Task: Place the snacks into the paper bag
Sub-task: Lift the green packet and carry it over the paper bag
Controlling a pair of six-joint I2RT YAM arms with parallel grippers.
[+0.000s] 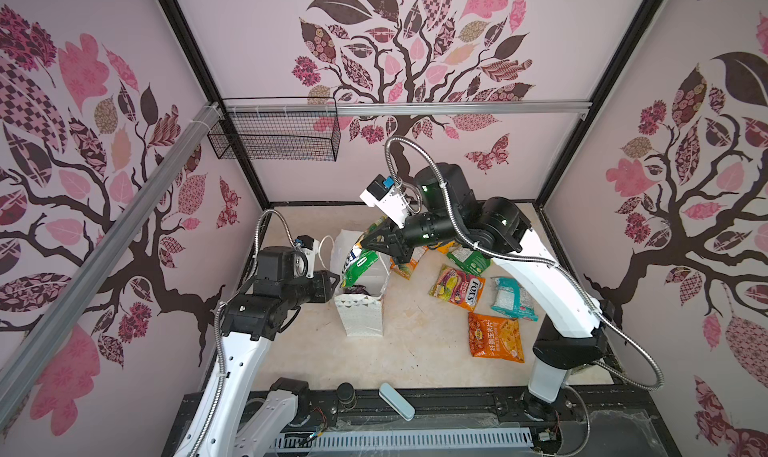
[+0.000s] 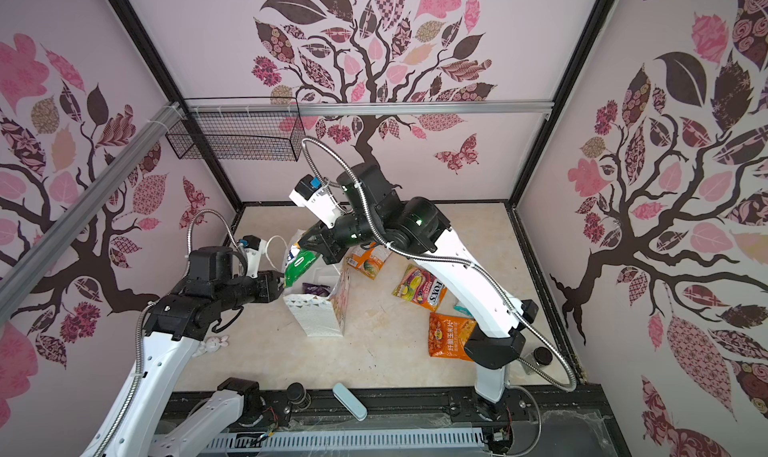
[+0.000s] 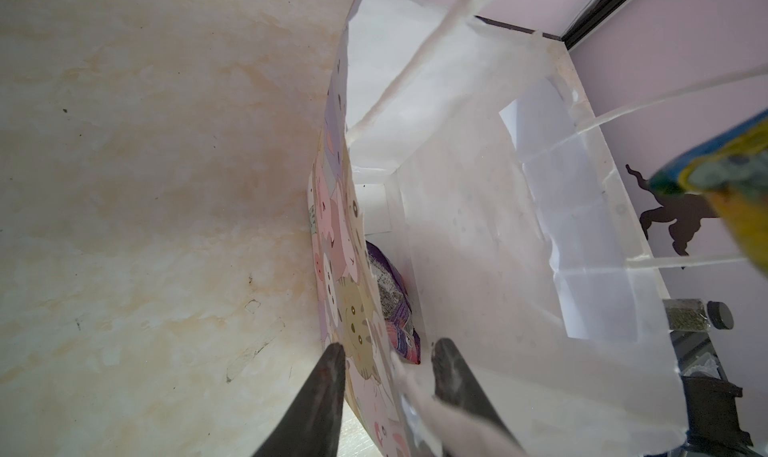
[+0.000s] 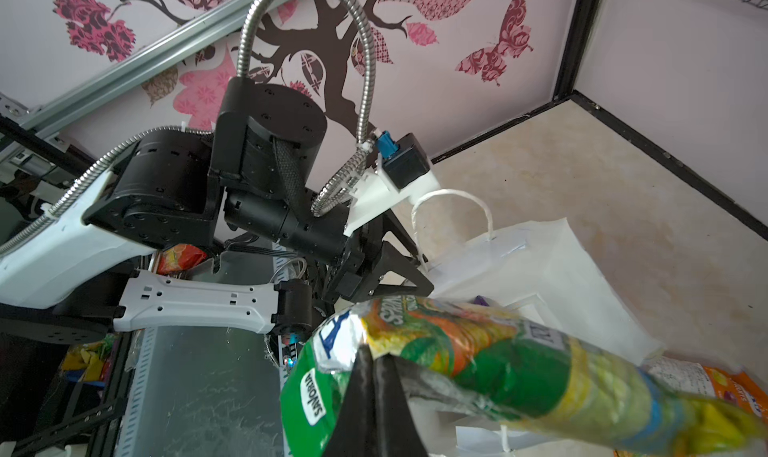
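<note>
Two jaws of the right gripper (image 4: 374,357) pinched a green snack packet (image 4: 498,363), which hung from them over the paper bag (image 1: 360,315); the left gripper (image 3: 392,363) held its jaws parted, bag wall between them.

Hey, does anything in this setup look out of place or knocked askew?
Yes. A pale blue oblong case lies diagonally across the black front rail, off the beige tabletop, which looks like a stray spot for it.

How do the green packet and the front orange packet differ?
The green packet hangs tilted, pinched in the right tool over the paper bag; the front orange packet lies flat on the table, untouched. The green packet is curled; the orange one spread face up. Both are glossy snack packets.
</note>
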